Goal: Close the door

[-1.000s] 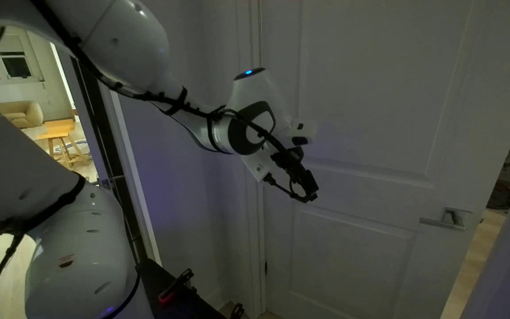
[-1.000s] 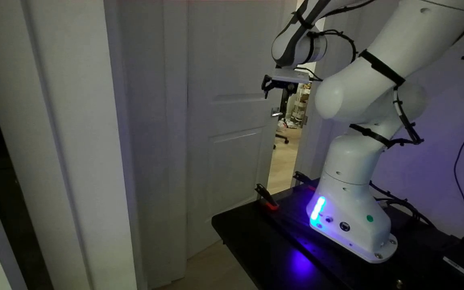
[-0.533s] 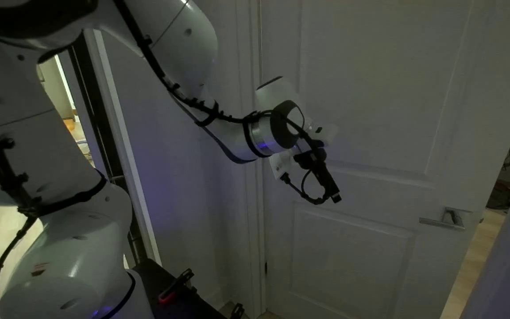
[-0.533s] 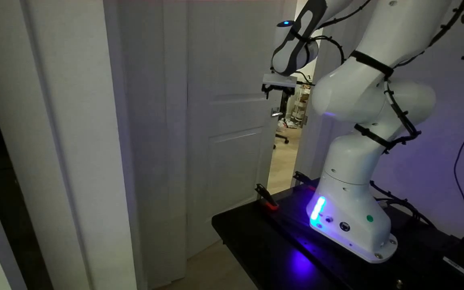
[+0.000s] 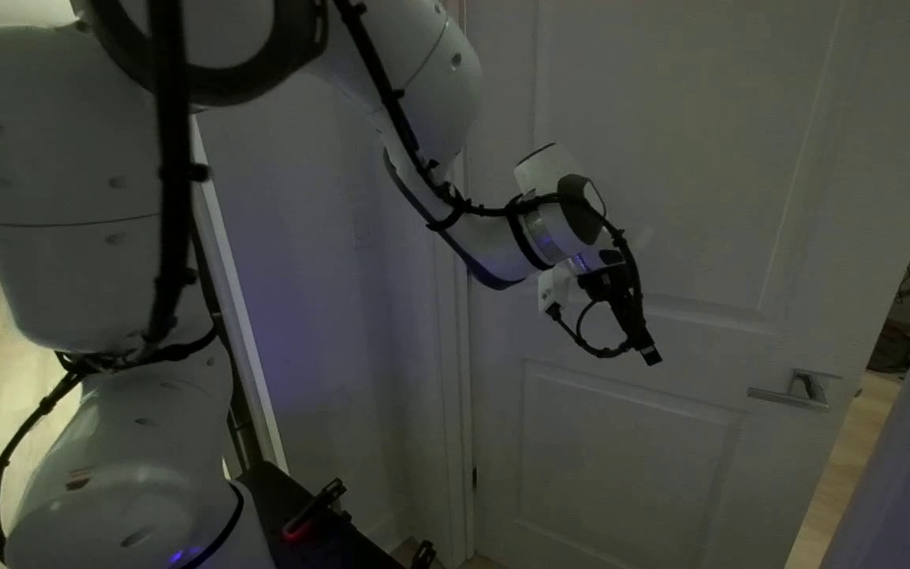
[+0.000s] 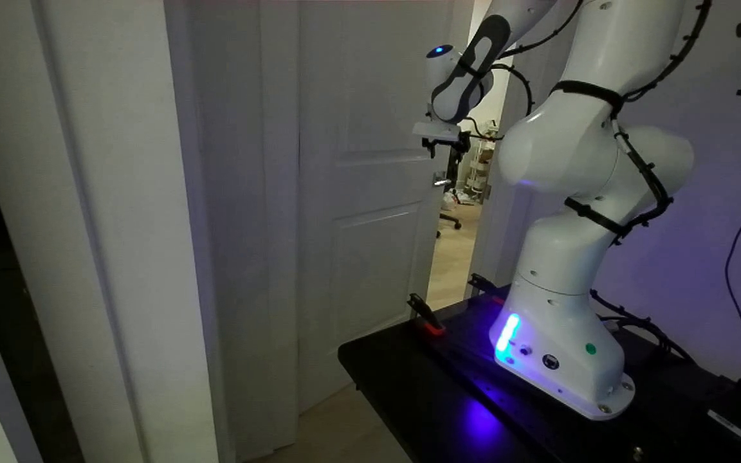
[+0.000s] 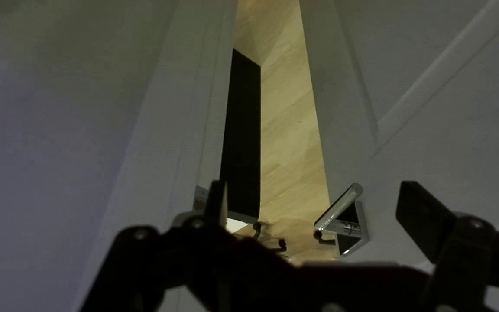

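Note:
The white panelled door [image 5: 629, 466] stands ajar, with a strip of wooden floor showing past its free edge; it also shows in an exterior view [image 6: 370, 270] and in the wrist view [image 7: 414, 78]. Its silver lever handle [image 5: 795, 391] is near that edge and shows in the wrist view [image 7: 340, 216]. My gripper [image 7: 314, 199] is open and empty. In the wrist view the handle appears between the fingers, further off. In both exterior views the gripper [image 5: 644, 352] [image 6: 444, 146] is in front of the door, above handle height, and apart from the handle.
The black table [image 6: 402, 392] carries the robot base and clamps [image 6: 427, 315]. The door frame with its strike plate [image 7: 200, 197] is on the left in the wrist view. A dark flat object [image 7: 243, 138] and wooden floor [image 7: 290, 121] lie beyond the gap.
The arm has swung along the door toward the handle side, to the right in an exterior view, and its wrist has dipped a little. The door has not visibly moved.

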`<state>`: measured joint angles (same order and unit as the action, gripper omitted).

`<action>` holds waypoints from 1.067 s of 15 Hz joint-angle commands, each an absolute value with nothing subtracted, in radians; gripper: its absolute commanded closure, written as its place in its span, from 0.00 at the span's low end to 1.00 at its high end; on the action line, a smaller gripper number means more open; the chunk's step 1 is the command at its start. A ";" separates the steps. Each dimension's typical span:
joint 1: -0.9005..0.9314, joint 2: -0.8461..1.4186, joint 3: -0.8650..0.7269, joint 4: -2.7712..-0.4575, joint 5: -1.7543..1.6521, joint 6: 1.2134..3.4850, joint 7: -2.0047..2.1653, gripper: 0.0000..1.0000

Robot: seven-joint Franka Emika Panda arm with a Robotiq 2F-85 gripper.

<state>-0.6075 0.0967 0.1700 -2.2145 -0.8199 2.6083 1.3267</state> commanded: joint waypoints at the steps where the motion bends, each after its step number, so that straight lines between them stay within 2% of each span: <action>1: -0.398 0.252 -0.029 -2.022 -0.786 2.525 1.342 0.00; 8: -0.211 0.520 -0.240 -1.726 -0.597 2.486 1.328 0.00; 16: -0.160 0.839 -0.366 -1.370 -0.410 2.436 1.316 0.00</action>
